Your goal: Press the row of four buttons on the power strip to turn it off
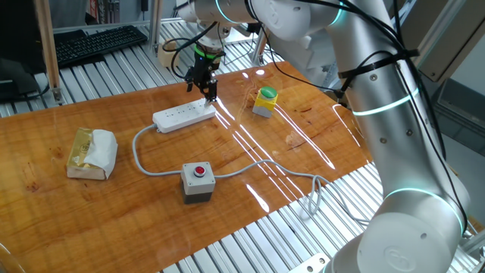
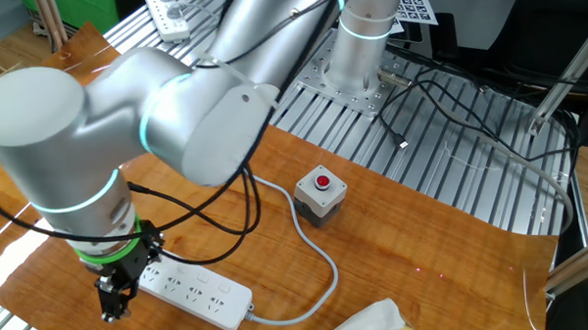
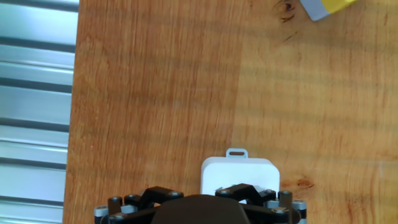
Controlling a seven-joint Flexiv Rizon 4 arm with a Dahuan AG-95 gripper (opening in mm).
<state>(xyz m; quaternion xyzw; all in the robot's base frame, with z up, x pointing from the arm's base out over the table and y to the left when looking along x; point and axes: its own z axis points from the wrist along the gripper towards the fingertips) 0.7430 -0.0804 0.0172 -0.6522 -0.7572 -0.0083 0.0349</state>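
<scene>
The white power strip (image 1: 184, 115) lies flat on the wooden table, with a grey cable (image 1: 138, 155) leaving its left end. My gripper (image 1: 203, 92) hangs just above the strip's right end, its black fingers spread apart and open, with nothing between them. The other fixed view shows the gripper (image 2: 113, 307) at the far end of the power strip (image 2: 195, 291). In the hand view the strip's end (image 3: 239, 173) with its small hanging tab sits just ahead of the black gripper body (image 3: 199, 210). The four buttons are small but can be told apart from the sockets.
A grey box with a red round button (image 1: 198, 180) stands near the table's front. A yellow-green capped button block (image 1: 265, 101) sits right of the strip. A wrapped tissue pack (image 1: 91, 152) lies at the left. Slatted metal (image 1: 250, 235) surrounds the tabletop.
</scene>
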